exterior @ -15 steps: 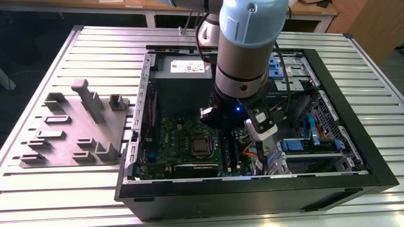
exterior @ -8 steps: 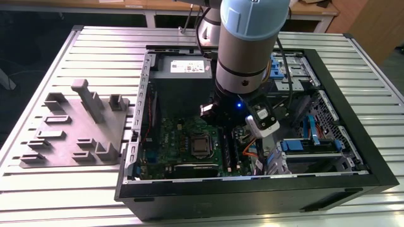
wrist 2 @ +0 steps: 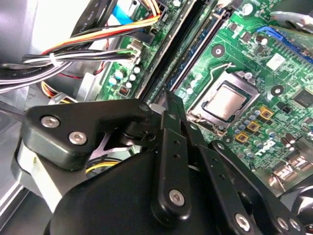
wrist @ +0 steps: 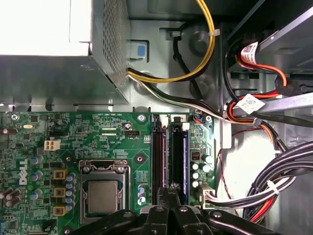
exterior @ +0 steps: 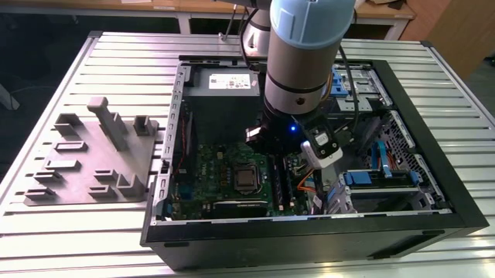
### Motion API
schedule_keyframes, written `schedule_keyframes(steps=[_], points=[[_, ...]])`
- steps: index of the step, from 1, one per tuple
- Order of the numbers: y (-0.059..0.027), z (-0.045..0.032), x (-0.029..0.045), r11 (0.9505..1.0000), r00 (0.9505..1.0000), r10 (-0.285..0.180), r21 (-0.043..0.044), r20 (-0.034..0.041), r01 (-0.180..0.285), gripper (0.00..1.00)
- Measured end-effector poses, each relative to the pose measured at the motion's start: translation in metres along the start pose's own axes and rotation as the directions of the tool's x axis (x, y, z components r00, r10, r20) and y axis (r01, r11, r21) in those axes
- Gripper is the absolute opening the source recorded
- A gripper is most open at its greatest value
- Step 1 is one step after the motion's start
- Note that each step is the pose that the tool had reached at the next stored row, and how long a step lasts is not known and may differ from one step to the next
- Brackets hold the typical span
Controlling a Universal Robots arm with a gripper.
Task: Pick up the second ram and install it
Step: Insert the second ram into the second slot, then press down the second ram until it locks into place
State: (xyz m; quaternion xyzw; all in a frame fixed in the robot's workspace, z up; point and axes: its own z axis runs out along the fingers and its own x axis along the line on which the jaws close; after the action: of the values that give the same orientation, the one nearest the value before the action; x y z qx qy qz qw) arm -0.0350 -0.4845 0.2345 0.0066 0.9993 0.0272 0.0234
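The arm reaches down into the open computer case (exterior: 309, 234), which lies on the slatted table (exterior: 69, 237). Its wrist hangs over the green motherboard (wrist: 98, 132). In both wrist views the tool (wrist: 168, 195) sits directly above the pair of long black memory slots (wrist: 168, 156), which run between the processor socket (wrist: 102, 196) and a row of small capacitors. The jaws are drawn shut on each other, with nothing jutting out past the fingertips. I judge the second ram to be already standing in its slot, though little of it shows. In the exterior view the grey fixture tray (exterior: 85, 162) stands apart from the case on the view's left, and I can make out no dark stick on it.

So the pick-up looks finished and the step in hand is installation, with the stick standing in its slot, though I cannot tell whether it is fully seated. I cannot tell from here which of the two slots was filled first.

Seating calls for the stick's long edge to run parallel with its slot and sit centred in it. It then needs a straight, even press. The bundled cables (wrist: 274, 181) and the grey power supply (wrist: 49, 54) lie near but do not cross the slots.
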Motion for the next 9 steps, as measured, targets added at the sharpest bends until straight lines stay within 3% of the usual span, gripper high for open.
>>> schedule_keyframes(steps=[9], points=[[0.0002,-0.0041,-0.0002,1.0000,1.0000,0.000,0.0000,0.0000,0.000,0.10]])
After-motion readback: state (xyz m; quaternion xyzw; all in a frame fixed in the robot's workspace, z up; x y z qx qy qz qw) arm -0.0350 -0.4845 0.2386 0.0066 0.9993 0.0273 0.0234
